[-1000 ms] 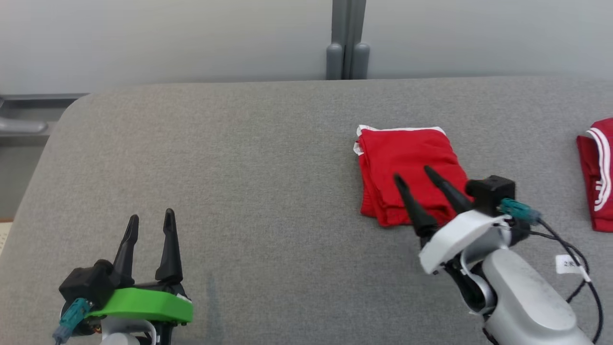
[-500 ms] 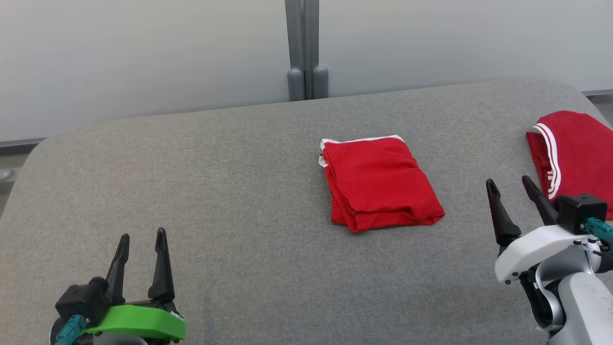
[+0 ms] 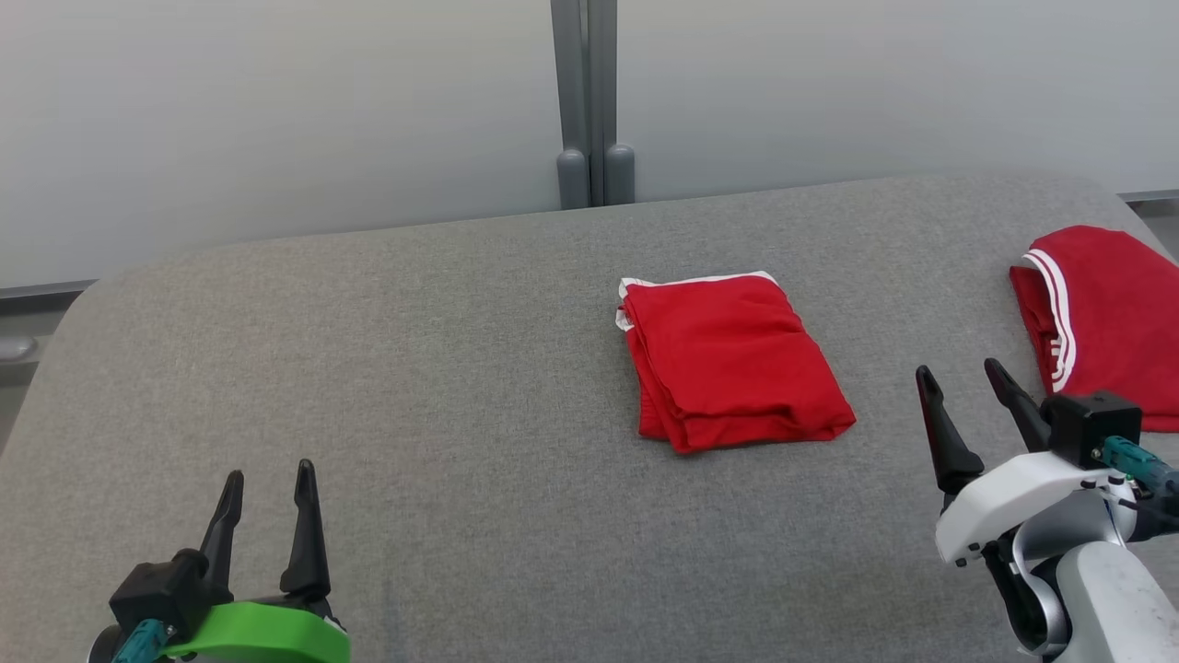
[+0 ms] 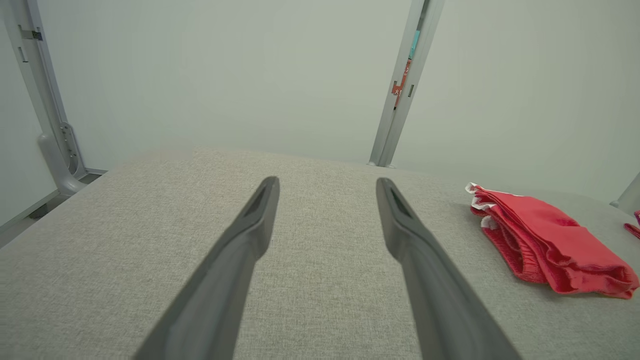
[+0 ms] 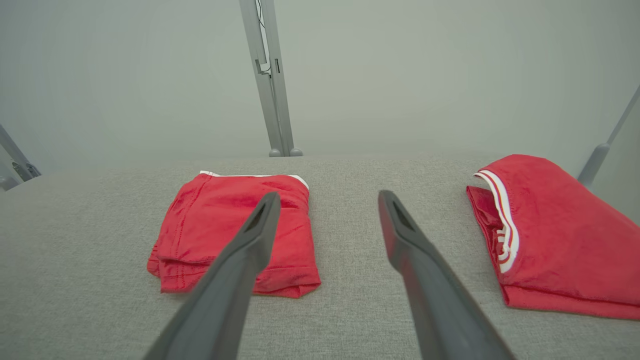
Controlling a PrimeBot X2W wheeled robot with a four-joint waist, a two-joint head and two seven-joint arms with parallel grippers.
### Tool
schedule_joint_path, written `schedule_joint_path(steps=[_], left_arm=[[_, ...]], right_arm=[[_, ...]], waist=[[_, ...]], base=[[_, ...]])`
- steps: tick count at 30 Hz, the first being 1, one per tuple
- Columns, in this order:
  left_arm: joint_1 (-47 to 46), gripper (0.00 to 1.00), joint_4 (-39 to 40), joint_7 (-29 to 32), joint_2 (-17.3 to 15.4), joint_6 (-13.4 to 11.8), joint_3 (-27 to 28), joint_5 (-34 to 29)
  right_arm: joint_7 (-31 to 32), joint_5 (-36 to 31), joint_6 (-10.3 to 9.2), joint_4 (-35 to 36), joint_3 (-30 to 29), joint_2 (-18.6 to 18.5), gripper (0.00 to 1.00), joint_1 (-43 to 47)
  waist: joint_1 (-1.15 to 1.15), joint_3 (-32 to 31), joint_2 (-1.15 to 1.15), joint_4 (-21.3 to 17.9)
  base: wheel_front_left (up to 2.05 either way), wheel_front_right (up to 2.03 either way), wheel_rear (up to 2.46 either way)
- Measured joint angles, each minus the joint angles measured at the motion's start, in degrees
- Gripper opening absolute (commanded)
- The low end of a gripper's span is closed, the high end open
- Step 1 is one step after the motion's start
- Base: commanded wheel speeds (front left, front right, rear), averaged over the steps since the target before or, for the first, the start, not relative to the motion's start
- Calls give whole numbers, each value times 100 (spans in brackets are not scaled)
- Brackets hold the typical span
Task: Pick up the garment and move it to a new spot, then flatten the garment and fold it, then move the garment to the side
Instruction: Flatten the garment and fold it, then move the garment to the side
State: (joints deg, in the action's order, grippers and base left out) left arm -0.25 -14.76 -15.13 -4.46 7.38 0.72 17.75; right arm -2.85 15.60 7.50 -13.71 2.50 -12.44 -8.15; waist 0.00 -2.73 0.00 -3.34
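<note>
Grey padded table (image 3: 414, 368) meets a pale wall with a grey post (image 3: 589, 101). Just right of the post, nearer the robot, lies the folded red garment (image 3: 732, 364), touched by neither gripper. A second red garment (image 3: 1105, 313) sits far right of the post. The left gripper (image 3: 269, 471) and the right gripper (image 3: 958, 369) both stand spread wide, holding nothing.

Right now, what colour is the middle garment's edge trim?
White trim on the red garment; best in head view.
</note>
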Motion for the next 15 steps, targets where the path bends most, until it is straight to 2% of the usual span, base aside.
schedule_joint_path(steps=[15], left_arm=[[24, 100, -43, 0, 21, 0, 69, -15]], right_arm=[[42, 18, 0, 54, -14, 67, 100, 50]], waist=[[0, 53, 0, 36]], base=[[0, 0, 0]])
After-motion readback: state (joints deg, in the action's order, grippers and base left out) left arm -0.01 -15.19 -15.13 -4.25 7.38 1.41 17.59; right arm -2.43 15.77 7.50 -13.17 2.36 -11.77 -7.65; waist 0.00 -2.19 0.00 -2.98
